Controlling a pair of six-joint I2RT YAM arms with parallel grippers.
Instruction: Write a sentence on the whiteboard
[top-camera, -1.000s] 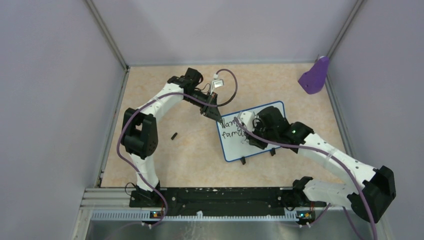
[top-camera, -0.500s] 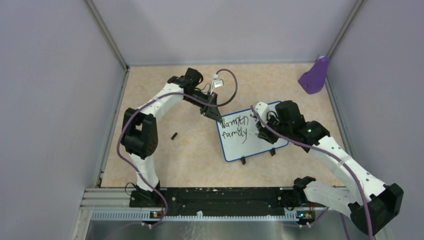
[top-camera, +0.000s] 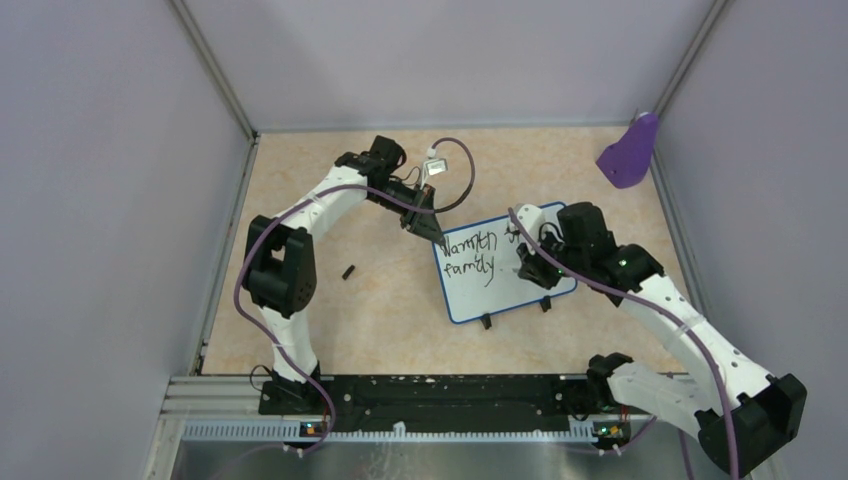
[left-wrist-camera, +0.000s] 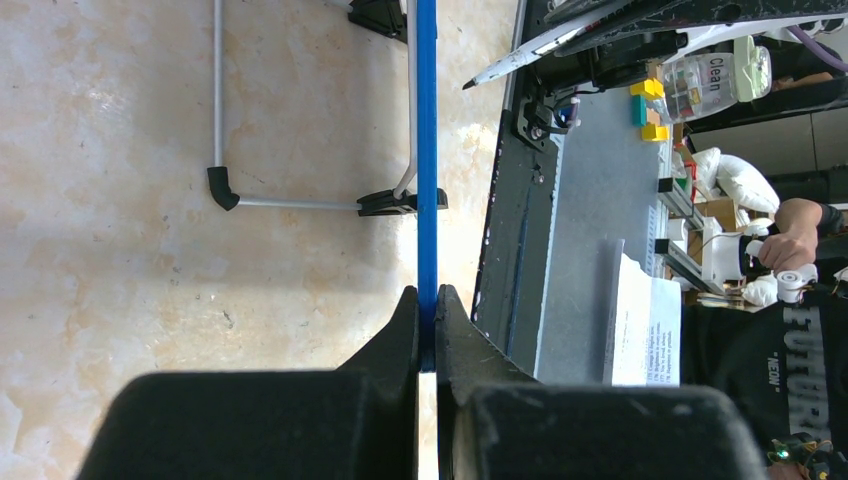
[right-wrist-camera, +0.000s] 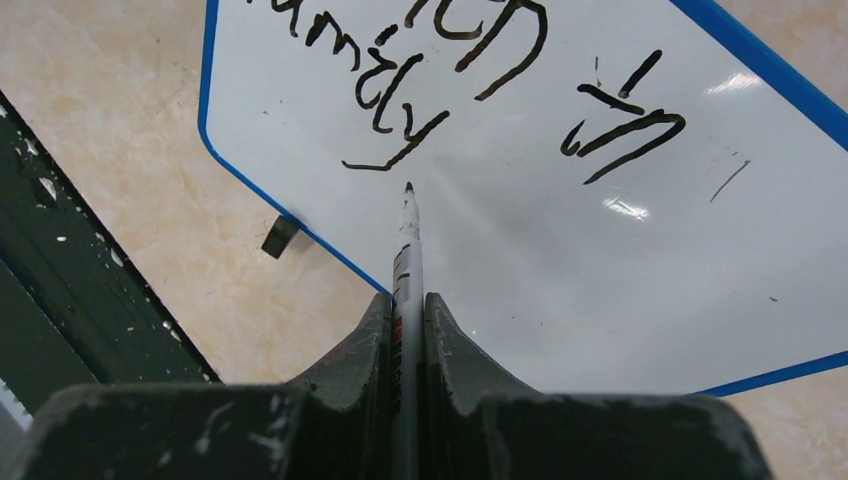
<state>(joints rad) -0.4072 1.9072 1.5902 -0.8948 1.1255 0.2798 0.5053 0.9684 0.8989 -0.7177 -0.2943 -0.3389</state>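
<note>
Where the right hand's (right-wrist-camera: 405, 300) marker (right-wrist-camera: 406, 235) points, the whiteboard (right-wrist-camera: 560, 285) lies beneath.

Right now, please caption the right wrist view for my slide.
Right gripper holds marker over whiteboard, tip near the written sentence.

You have on hand, by count:
- Two arms: the left arm (top-camera: 322, 198) and the right arm (top-camera: 680, 322).
- Two grippers: the left gripper (top-camera: 428, 228) and the right gripper (top-camera: 530, 268), with two fingers on each.
- One whiteboard (top-camera: 510, 290), with two black feet (top-camera: 486, 322) along its near edge.
- One sentence (top-camera: 470, 255), in two written lines. You can count three words, two on the upper line and one on the lower.
- One marker (right-wrist-camera: 405, 255).
- One purple scoop (top-camera: 630, 153).
- One small black piece (top-camera: 348, 271), loose and too small for you to tell its kind.
- One table (top-camera: 400, 315).
- One bottle (left-wrist-camera: 715, 80) marked "Clean", in the left wrist view.
</note>
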